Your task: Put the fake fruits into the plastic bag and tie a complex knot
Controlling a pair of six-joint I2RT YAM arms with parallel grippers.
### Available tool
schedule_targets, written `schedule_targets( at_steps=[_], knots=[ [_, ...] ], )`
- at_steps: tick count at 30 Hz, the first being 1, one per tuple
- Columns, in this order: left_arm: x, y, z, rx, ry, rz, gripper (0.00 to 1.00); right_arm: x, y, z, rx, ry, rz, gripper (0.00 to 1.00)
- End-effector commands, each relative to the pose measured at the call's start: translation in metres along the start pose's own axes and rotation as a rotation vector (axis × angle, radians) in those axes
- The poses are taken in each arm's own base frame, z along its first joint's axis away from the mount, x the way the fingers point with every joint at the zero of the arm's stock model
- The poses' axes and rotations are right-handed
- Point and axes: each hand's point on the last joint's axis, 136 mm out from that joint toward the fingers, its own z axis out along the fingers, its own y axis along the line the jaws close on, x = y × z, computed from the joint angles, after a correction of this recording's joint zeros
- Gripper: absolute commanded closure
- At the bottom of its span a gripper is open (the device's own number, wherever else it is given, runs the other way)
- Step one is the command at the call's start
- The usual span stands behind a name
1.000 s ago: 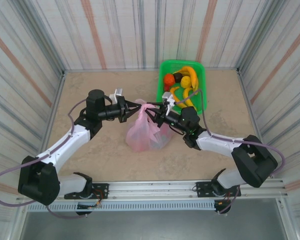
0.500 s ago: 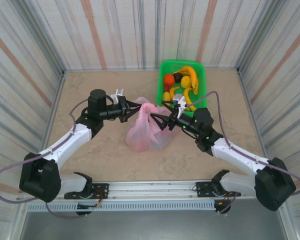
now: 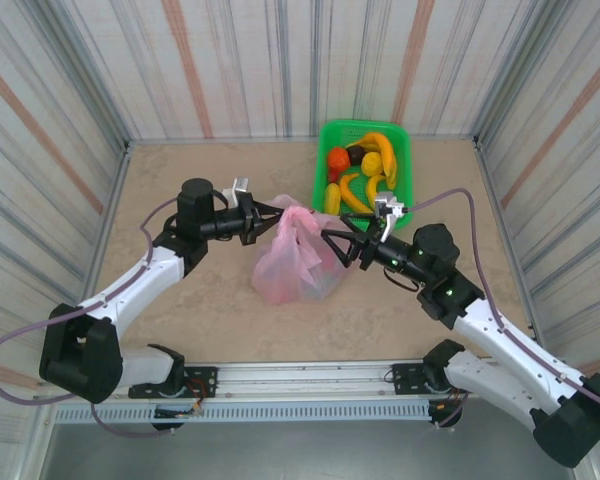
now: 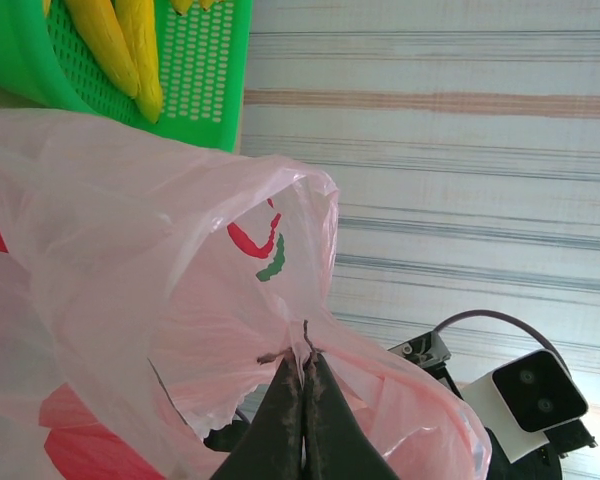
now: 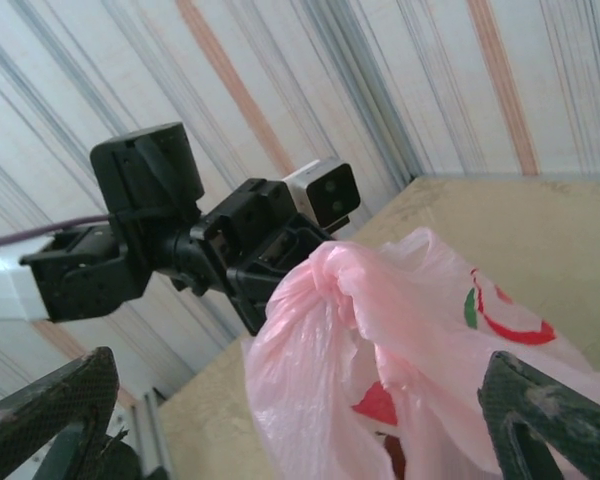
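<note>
Through the pink film of the plastic bag [image 3: 298, 262], just beyond the right gripper [image 3: 335, 247], the fake fruits [image 3: 325, 280] are dim shapes, too blurred to tell apart. Above the left gripper [image 4: 302, 372], the green basket [image 4: 210, 70] and its 2 bananas [image 4: 110, 45] are cut off by the picture's edge.

High overview; opposed wrist close-ups on bag [image 3: 290, 265]

- Open tabletop [image 3: 180, 160] to the left of the pink bag [image 3: 295, 268], more in front.
- Green basket [image 3: 318, 178] blocks the far right (fruit [image 3: 338, 158] heaped inside).
- Left gripper [image 3: 278, 207] pinches the bag top; right gripper [image 3: 334, 249] gapes just beside it, so it's tight there.
</note>
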Motion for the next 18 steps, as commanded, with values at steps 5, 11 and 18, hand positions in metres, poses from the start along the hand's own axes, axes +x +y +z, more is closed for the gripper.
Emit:
schedule_targets(
  at_steps=[5,11,18],
  knots=[
    [0.000,-0.016,-0.001,0.032,0.000,0.048,1.00,0.037,-0.001,0.010,-0.010,0.086,0.187,0.12],
    [0.000,-0.015,-0.001,0.031,0.000,0.046,1.00,0.057,-0.003,0.023,0.007,0.127,0.178,0.16],
    [0.001,-0.017,-0.002,0.031,-0.001,0.048,1.00,0.058,-0.011,0.034,0.028,0.113,0.137,0.27]
  ],
)
